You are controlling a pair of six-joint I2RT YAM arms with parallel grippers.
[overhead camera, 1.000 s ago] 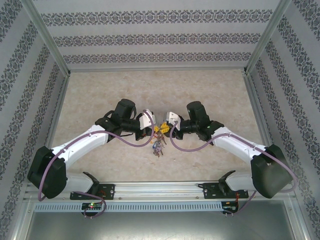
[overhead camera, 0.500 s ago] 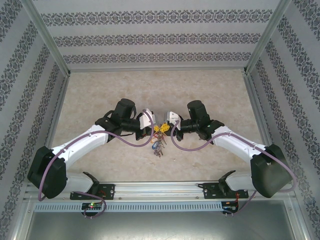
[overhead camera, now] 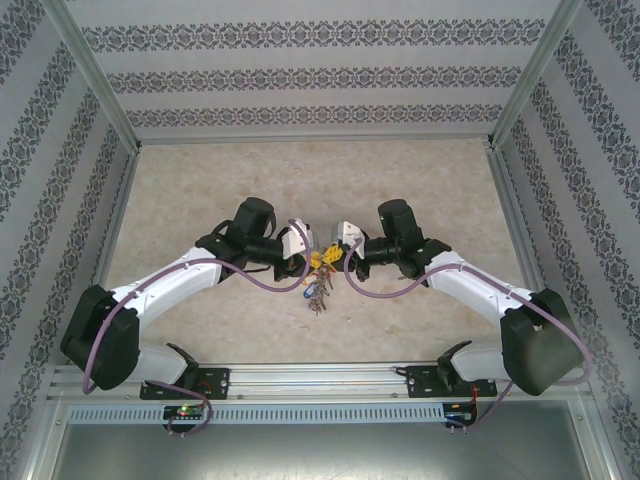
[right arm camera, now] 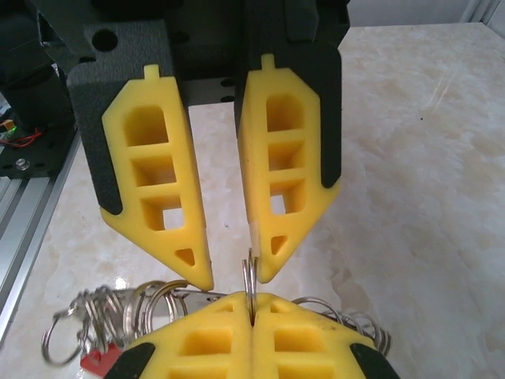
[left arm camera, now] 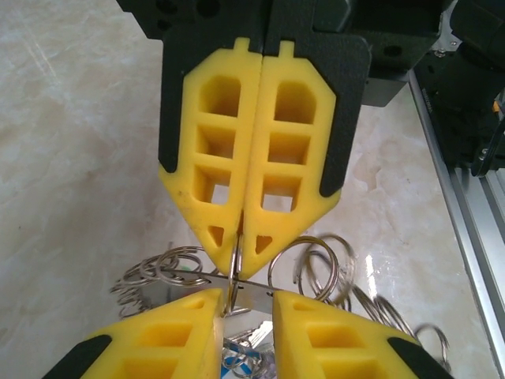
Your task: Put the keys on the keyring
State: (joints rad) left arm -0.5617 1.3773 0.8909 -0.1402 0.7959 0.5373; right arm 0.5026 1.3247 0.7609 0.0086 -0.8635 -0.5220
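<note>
Left arm: stretched in toward centre, my left claw spread and holding nothing firmly. Centre: thin ring, upright and edge-on, just beside one left fingertip, long axis vertical. The keyring dangles beneath, midway between both arms. Right arm: mirrored pose, my right claw pressed together, pinching the thin ring.

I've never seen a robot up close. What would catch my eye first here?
Two white arms meet nose to nose in the middle of the table, at a bunch of keys and rings. Up close, the bright yellow right gripper is pinched shut on a thin metal ring, and the matching left gripper faces it with jaws apart.
</note>
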